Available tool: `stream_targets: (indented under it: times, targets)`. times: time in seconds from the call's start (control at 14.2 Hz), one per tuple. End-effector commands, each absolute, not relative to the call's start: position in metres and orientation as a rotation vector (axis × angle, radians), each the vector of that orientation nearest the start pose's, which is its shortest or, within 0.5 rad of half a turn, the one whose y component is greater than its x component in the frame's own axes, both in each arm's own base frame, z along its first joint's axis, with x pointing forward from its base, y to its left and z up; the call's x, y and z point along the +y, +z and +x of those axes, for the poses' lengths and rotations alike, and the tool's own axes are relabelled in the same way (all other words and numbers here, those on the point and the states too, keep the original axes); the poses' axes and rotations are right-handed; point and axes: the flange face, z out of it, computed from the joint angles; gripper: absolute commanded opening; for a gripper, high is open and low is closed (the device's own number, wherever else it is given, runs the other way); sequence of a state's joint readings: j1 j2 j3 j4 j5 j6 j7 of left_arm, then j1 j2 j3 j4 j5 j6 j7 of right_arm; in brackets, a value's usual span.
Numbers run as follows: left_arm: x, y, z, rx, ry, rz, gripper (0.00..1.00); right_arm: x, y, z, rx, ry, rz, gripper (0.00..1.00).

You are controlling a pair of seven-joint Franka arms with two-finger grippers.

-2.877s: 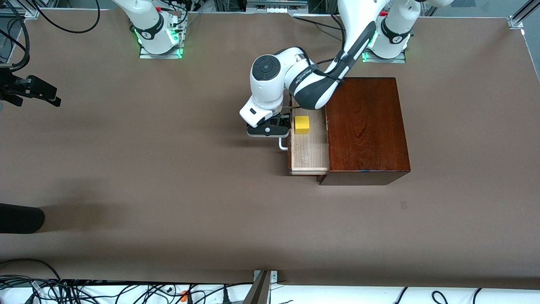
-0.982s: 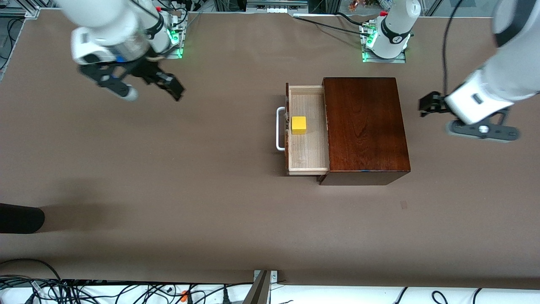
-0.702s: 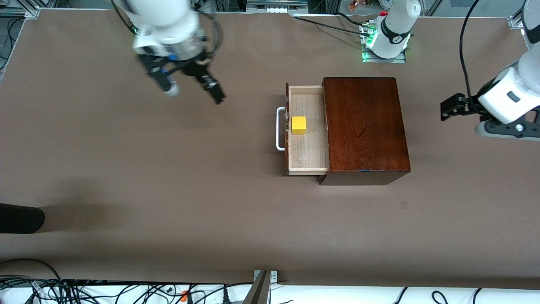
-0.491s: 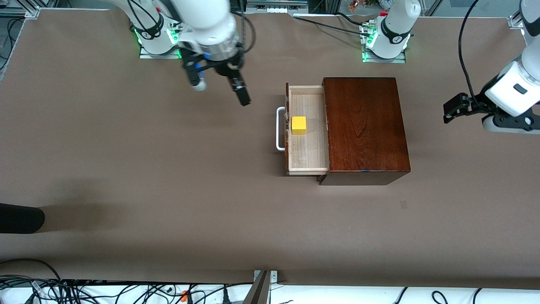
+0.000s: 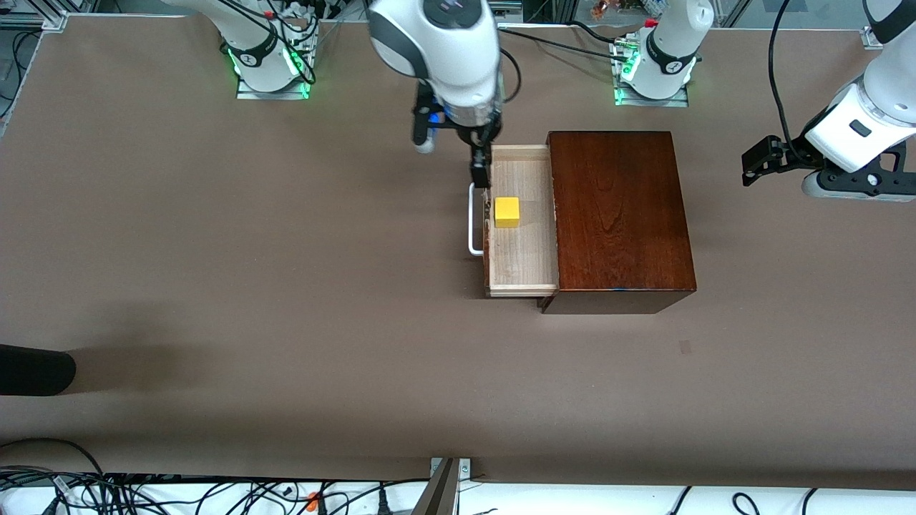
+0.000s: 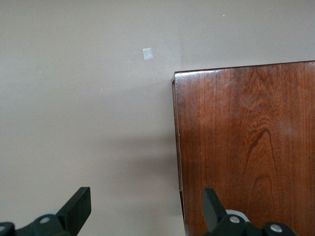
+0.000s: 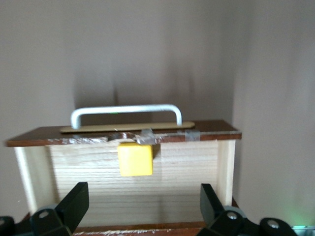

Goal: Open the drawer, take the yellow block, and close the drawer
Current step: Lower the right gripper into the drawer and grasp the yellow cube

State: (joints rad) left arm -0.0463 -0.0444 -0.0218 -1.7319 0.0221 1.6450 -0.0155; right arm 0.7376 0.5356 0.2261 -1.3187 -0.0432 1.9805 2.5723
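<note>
The dark wooden box stands on the table with its drawer pulled open toward the right arm's end. The white loop handle is free. The yellow block sits in the drawer close to its dark front. My right gripper is open and empty, up over the drawer's front corner farthest from the front camera. Its wrist view shows the block, the handle and the pale drawer floor between its open fingers. My left gripper is open and empty, over the table off the box's closed end.
The left wrist view shows the box's top and a small pale patch on the brown table, also seen in the front view. A dark object lies at the table's edge toward the right arm's end. Cables run along the near edge.
My left gripper left the handle and withdrew to its end of the table. My right arm swept from its own end across to over the open drawer. Drawer and block have moved slightly farther out.
</note>
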Motion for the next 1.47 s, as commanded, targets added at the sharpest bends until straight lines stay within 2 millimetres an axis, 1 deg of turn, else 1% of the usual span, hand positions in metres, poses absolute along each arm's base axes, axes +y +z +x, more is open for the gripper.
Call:
stream_targets:
  times: [0.0, 0.21, 0.42, 0.49, 0.7, 1.12, 1.19, 1.33, 1.4]
  targets:
    - [-0.032, 0.585, 0.542, 0.100, 0.067, -3.127, 1.00, 0.593, 0.418, 0.449, 2.219, 0.140, -2.026, 1.00]
    - [-0.032, 0.585, 0.542, 0.095, 0.069, -3.127, 1.00, 0.600, 0.389, 0.450, 2.224, 0.150, -2.037, 1.00]
    - [-0.032, 0.584, 0.543, 0.083, 0.074, -3.127, 1.00, 0.603, 0.376, 0.452, 2.207, 0.128, -2.038, 1.00]
    - [-0.030, 0.584, 0.543, 0.080, 0.074, -3.129, 1.00, 0.604, 0.377, 0.454, 2.196, 0.130, -2.026, 1.00]
    - [-0.030, 0.584, 0.543, 0.073, 0.072, -3.129, 1.00, 0.606, 0.353, 0.457, 2.185, 0.101, -2.038, 1.00]
    - [-0.030, 0.583, 0.543, 0.078, 0.076, -3.129, 1.00, 0.608, 0.320, 0.460, 2.181, 0.067, -2.066, 1.00]
    - [-0.030, 0.584, 0.543, 0.073, 0.074, -3.129, 1.00, 0.611, 0.317, 0.455, 2.172, 0.070, -2.074, 0.94]
    - [-0.030, 0.584, 0.543, 0.071, 0.074, -3.129, 1.00, 0.614, 0.314, 0.451, 2.155, 0.048, -2.089, 0.27]
    - [-0.032, 0.584, 0.543, 0.075, 0.074, -3.128, 1.00, 0.614, 0.317, 0.452, 2.151, 0.047, -2.086, 0.05]
